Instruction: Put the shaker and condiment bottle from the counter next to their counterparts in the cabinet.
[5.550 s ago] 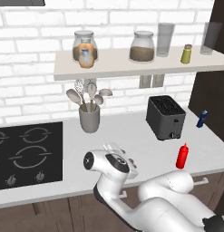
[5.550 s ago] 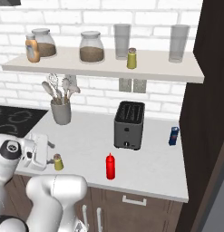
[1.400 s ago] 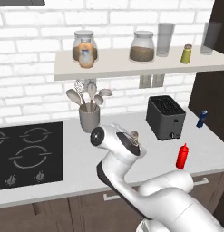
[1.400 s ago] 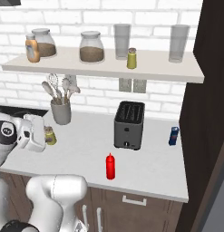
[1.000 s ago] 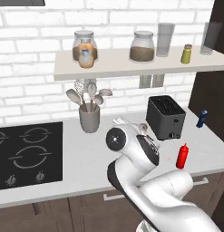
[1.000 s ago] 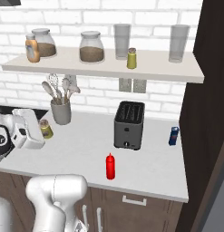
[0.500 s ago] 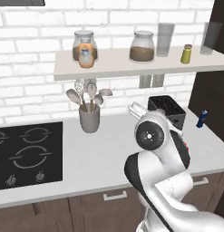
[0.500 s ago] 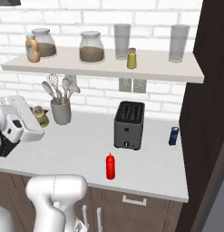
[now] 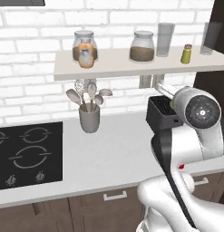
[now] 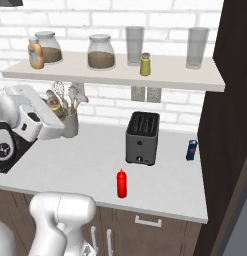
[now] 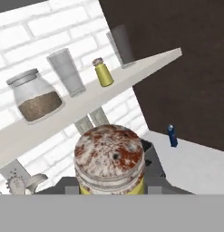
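Gripper [image 10: 59, 111] holds shaker [image 11: 109, 159] below cabinet [image 10: 170, 76].

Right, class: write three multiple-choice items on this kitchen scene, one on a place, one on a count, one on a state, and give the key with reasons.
1. Where does the red condiment bottle stand?
A. on the shelf
B. on the counter in front of the toaster
C. in the utensil holder

2. How many clear drinking glasses stand on the shelf?
A. one
B. two
C. four

3. What is the end effector doing?
A. gripping a yellow-green shaker
B. hanging open with nothing in it
C. pressing the toaster lever

Key:
1 B, since the right base view shows it on the counter before the toaster.
2 B, since two glasses stand there, one on each side of the shelf shaker.
3 A, since the hand view shows the shaker between the fingers, cap toward the camera.
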Controlling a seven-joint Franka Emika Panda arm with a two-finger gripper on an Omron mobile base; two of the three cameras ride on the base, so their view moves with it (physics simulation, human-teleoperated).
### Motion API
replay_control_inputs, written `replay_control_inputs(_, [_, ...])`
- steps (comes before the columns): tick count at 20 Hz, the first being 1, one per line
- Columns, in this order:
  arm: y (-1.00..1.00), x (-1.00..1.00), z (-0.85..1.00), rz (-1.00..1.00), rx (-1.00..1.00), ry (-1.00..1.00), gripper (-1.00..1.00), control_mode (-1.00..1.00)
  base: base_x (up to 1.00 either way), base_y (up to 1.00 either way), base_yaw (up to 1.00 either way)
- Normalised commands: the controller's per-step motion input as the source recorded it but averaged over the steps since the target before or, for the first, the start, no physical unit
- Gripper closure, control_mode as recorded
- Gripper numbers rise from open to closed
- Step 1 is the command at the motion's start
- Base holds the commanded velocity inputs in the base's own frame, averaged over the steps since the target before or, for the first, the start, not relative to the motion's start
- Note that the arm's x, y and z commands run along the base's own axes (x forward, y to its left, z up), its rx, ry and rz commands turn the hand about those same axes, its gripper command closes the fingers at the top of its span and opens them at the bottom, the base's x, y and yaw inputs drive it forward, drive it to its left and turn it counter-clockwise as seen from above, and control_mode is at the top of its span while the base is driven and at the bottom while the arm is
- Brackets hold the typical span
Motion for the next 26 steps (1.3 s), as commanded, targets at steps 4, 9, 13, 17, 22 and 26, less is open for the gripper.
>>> replay_control_inputs(4, [-0.52,-0.09,0.8,0.03,0.0,0.0,1.0,-1.0,0.0,0.0,0.0])
replay_control_inputs(9, [-0.53,0.0,0.66,0.01,0.0,0.06,1.0,-1.0,0.0,0.0,0.0])
replay_control_inputs(13, [-0.46,0.18,0.39,0.0,-0.03,0.26,1.0,-1.0,0.0,0.0,0.0])
replay_control_inputs(17, [-0.32,0.37,0.08,0.0,-0.04,0.45,1.0,-1.0,0.0,0.0,0.0])
replay_control_inputs(22, [-0.03,0.14,0.0,0.0,-0.01,0.18,1.0,-1.0,0.0,0.0,0.0])
replay_control_inputs(26, [0.0,0.1,-0.1,0.02,-0.13,-0.12,1.0,-1.0,0.0,0.0,0.0])
